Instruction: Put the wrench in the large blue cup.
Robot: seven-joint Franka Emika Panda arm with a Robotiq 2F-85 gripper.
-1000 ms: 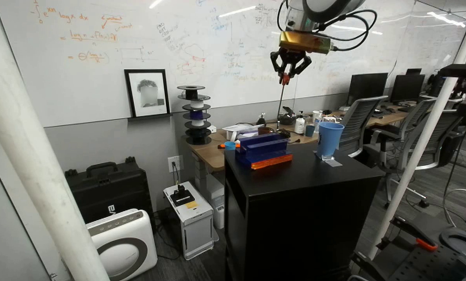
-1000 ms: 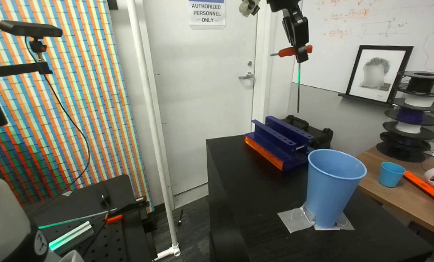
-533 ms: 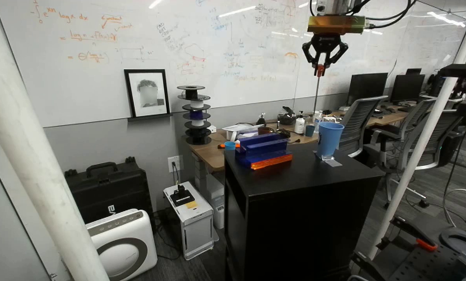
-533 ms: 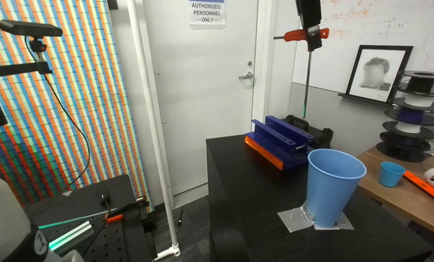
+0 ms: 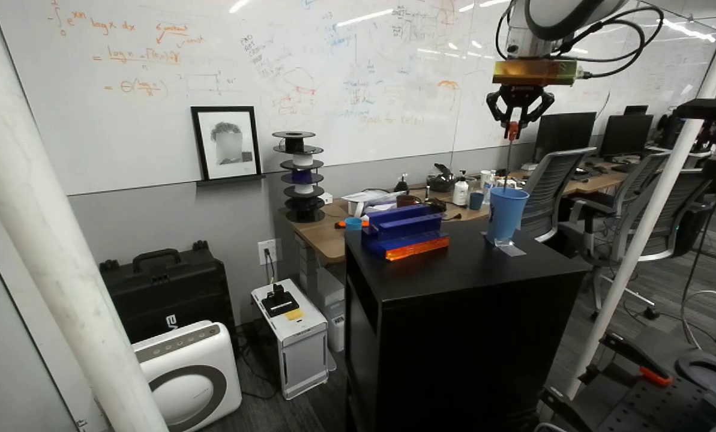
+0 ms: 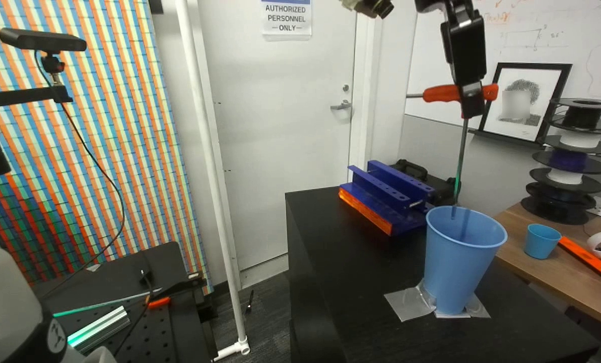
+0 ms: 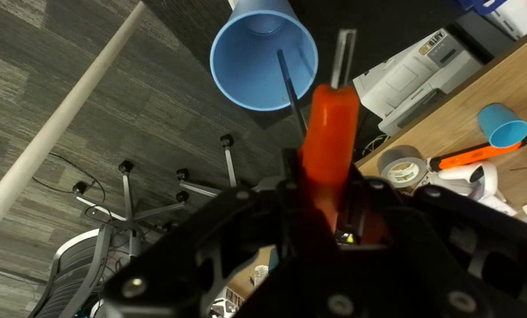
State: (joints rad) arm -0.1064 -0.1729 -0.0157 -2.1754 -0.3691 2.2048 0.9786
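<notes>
The wrench is a T-handled hex key with a red-orange handle (image 6: 441, 94) and a long thin metal shaft (image 5: 509, 162). My gripper (image 5: 512, 129) is shut on the handle, with the shaft hanging down nearly upright. The large blue cup (image 6: 456, 272) stands upright on the black cabinet, taped at its base; it also shows in an exterior view (image 5: 508, 215). The gripper is above the cup. The shaft's lower tip appears just inside the cup's mouth in both exterior views. In the wrist view, the shaft crosses the opening of the cup (image 7: 245, 57) from the handle (image 7: 331, 132).
A dark-blue box with an orange edge (image 6: 381, 201) lies on the black cabinet (image 5: 472, 282) beside the cup. A wooden desk (image 6: 532, 272) behind holds a small blue cup (image 6: 542, 241) and a stack of spools (image 6: 577, 161). White poles (image 5: 652, 222) stand nearby.
The gripper has carried the wrench toward the cup, rightward in both exterior views, then lowered it. The shaft's tip has come from beside and above the cup into its mouth. The cup has not moved.
</notes>
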